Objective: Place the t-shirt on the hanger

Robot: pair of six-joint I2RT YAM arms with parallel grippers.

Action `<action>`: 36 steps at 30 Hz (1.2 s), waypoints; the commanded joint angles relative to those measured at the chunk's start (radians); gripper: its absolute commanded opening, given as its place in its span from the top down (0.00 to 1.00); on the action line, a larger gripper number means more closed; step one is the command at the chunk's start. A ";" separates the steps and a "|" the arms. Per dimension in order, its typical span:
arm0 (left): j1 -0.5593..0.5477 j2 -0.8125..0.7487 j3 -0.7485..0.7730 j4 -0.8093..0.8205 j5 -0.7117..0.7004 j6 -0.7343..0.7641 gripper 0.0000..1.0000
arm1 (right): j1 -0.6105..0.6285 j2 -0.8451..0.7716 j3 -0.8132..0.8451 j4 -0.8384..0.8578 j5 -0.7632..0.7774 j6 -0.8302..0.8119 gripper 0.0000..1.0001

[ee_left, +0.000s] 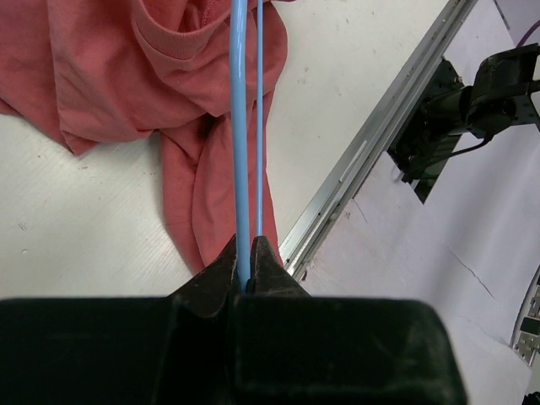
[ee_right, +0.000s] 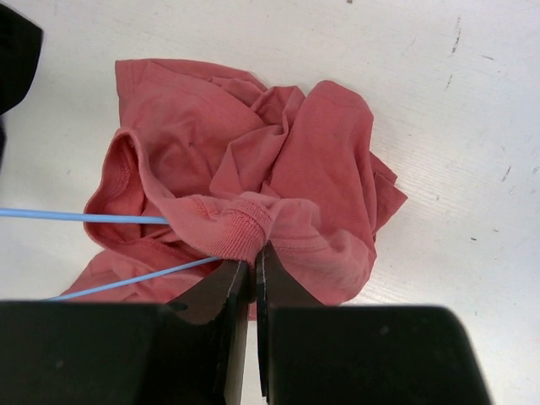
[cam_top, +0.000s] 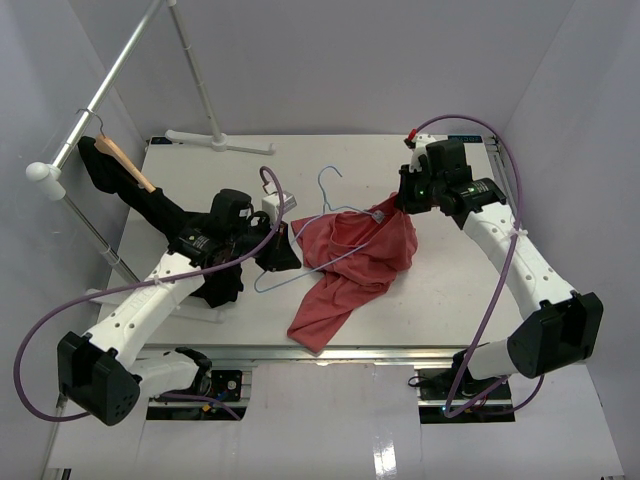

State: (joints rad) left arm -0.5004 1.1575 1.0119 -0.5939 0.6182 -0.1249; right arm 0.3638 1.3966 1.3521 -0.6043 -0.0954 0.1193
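clamping hanger [ee_left: 240,126] wire with left pincer [ee_left: 246,256], pressed tight on it. pinching t-shirt [ee_right: 245,228] collar rib with right pincer [ee_right: 253,260]. seeing one hanger wire slipping under the collar fold. finding t-shirt bunched mid tabletop [cam_top: 450,290], one end trailing toward near edge.

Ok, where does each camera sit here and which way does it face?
Top external: above and behind the bases, looking down at the white table; left arm and right arm show, the faded-red cloth t-shirt between them.
Left wrist: on the left arm, looking along the left gripper, shut on the thin light-blue wire hanger.
Right wrist: on the right arm, looking down past the right gripper, shut on the t-shirt's ribbed edge.
Shared: both wrist views show t-shirt and hanger.
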 commanded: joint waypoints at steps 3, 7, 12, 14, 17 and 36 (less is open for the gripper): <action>-0.007 0.012 0.051 0.091 0.021 0.010 1.00 | 0.037 -0.064 0.007 0.008 -0.053 -0.006 0.92; -0.045 0.026 0.079 0.141 -0.093 0.001 1.00 | 0.079 -0.111 -0.029 0.068 -0.121 0.012 0.92; -0.117 0.042 0.079 0.253 -0.108 0.004 1.00 | 0.165 -0.141 0.005 0.083 -0.119 0.045 0.92; -0.149 0.039 0.042 0.331 -0.122 -0.010 1.00 | 0.215 -0.156 0.022 0.092 -0.095 0.056 0.92; -0.178 0.025 -0.025 0.432 -0.149 -0.029 1.00 | 0.258 -0.178 0.027 0.104 -0.069 0.071 0.92; -0.224 -0.117 -0.247 0.659 -0.104 -0.073 1.00 | 0.267 -0.266 0.042 0.094 -0.008 -0.022 0.92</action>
State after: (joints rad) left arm -0.7162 1.1146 0.7985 -0.0624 0.4452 -0.1959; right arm 0.6262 1.1561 1.3612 -0.5736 0.0238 0.1352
